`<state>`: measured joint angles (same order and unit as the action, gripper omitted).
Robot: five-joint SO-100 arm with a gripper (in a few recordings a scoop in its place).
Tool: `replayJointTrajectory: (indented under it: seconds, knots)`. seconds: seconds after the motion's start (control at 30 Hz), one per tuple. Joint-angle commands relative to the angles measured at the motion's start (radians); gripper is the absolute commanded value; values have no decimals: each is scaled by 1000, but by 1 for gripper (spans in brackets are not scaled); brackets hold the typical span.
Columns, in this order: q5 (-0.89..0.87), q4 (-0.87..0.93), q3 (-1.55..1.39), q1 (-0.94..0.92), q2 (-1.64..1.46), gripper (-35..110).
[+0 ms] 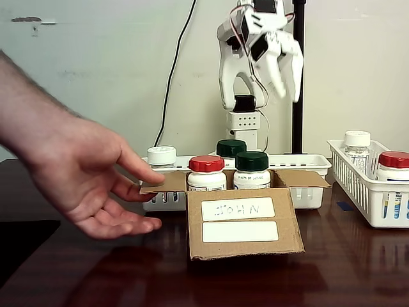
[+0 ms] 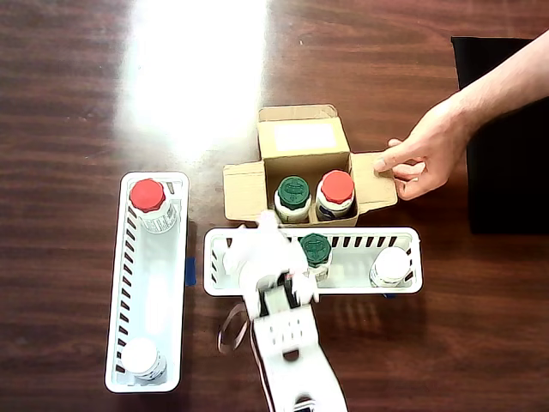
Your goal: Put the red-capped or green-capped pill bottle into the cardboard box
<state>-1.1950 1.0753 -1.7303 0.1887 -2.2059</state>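
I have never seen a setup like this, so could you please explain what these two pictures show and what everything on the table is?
The white machine is a small robot arm; its gripper hangs open and empty above the table. One camera looks from the front, one straight down. A cardboard box already holds a red-capped bottle and a green-capped bottle. A person's hand touches a box flap. Behind the box, in the front picture, a white basket holds another green-capped bottle and a white-capped one. A second basket holds two more bottles.
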Motion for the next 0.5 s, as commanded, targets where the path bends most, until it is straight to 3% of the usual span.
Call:
replayJointTrajectory:
  seconds: [0.0, 0.07, 0.2, 0.47]
  knots:
    - [-14, 126, -12, 40, -219, -4]
    - [-35, 195, -43, 35, -311, 3]
    - [-87, 284, -118, -32, -456, 2]
    - [-144, 178, -405, -152, -637, 1]
